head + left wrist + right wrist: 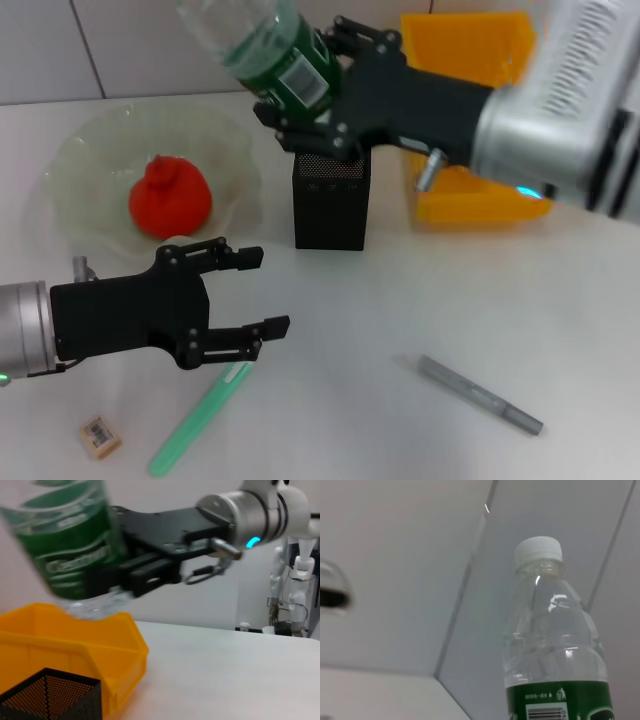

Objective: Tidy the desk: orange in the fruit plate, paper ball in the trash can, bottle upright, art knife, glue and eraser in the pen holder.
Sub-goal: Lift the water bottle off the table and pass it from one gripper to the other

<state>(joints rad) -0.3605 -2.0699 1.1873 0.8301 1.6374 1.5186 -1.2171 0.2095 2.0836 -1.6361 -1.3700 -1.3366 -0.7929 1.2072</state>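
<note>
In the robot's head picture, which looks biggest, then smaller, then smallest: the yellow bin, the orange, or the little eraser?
1. trash can, partly hidden by the right gripper
2. orange
3. eraser

The bin sits farther back, yet looks largest.

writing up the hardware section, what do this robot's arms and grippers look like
Both grippers are matte black, blocky, with linked finger bars visible at the left gripper and the right gripper. Each mounts on a silver-grey cylindrical wrist. The right wrist carries a glowing cyan light, a small metal stub and a thin looped cable; its upper arm is white with ribbed markings. A green light shows under the left wrist.
</note>
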